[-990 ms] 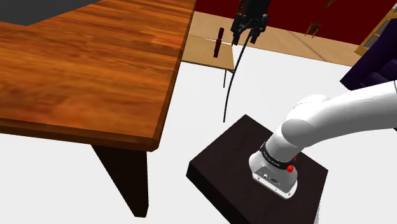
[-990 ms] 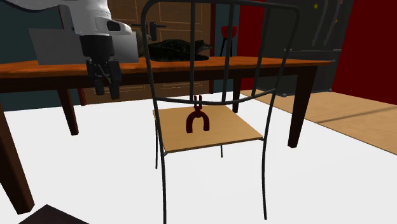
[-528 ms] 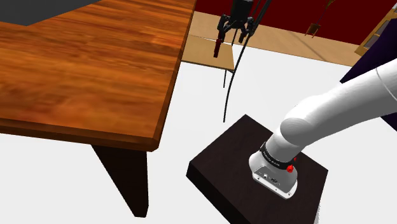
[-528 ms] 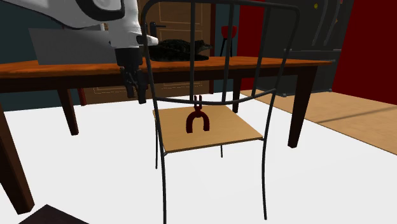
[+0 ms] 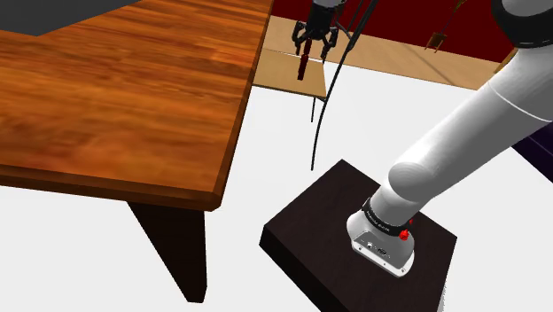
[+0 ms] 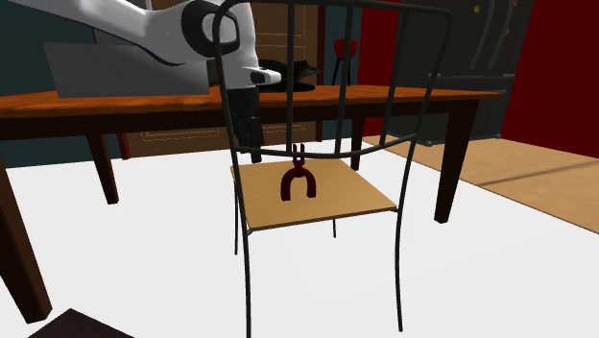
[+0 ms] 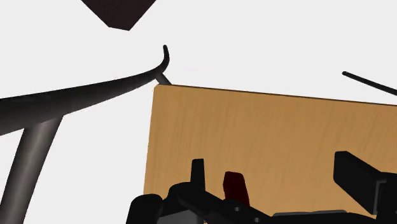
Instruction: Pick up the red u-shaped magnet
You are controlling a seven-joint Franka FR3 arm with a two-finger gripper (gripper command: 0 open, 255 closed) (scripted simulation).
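The all-black two-finger claw [image 5: 314, 41] has swung across to hover over the dark red u-shaped magnet [image 6: 299, 182] resting on the light wooden chair seat [image 6: 336, 206]; fingers wide apart, empty, magnet between them untouched; descent likely follows

Magnet [image 6: 299, 182] on chair seat [image 6: 357, 204], fingers [image 7: 198, 173] above it, one each side, table [image 6: 96, 104] beyond the seat.

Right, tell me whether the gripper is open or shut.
Open. In the wrist view the fingers of the gripper stand well apart, with the red magnet between them, touching neither.
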